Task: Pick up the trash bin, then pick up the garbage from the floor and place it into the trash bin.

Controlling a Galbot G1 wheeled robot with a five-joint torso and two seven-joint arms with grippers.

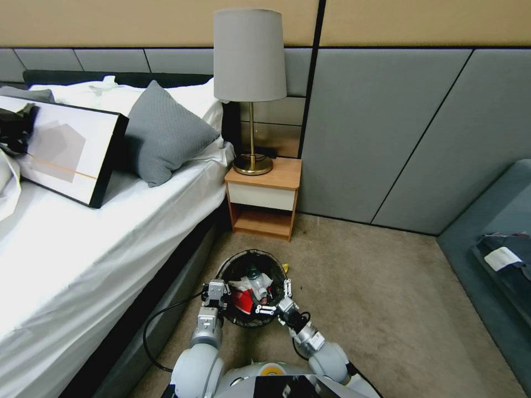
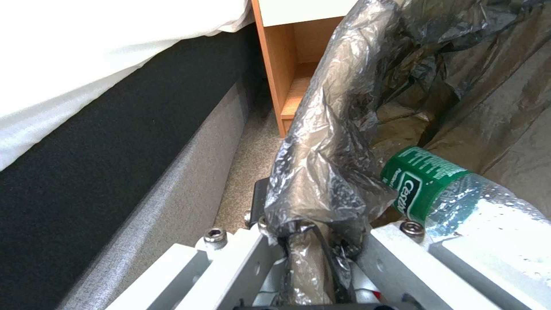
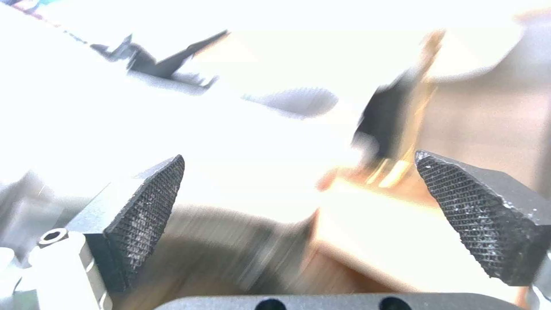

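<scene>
While the left gripper (image 1: 217, 294) is clamping the trash bin (image 1: 241, 264) rim — bin held up off carpet (image 1: 359, 276) w/ bottle (image 2: 453, 189) inside — right gripper (image 1: 275, 303) jaws are gaping wide, holding nothing, at its near edge.

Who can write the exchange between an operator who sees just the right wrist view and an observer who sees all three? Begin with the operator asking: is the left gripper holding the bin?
Observer: Yes. The left gripper is clamped on the bag-covered rim of the round trash bin lined with black plastic.
Operator: Is anything inside it?
Observer: A clear plastic bottle with a green label lies there with a crumpled red-and-white packet.
Operator: Where is my open right gripper?
Observer: The right gripper is at the bin's near rim, across from the left one.
</scene>
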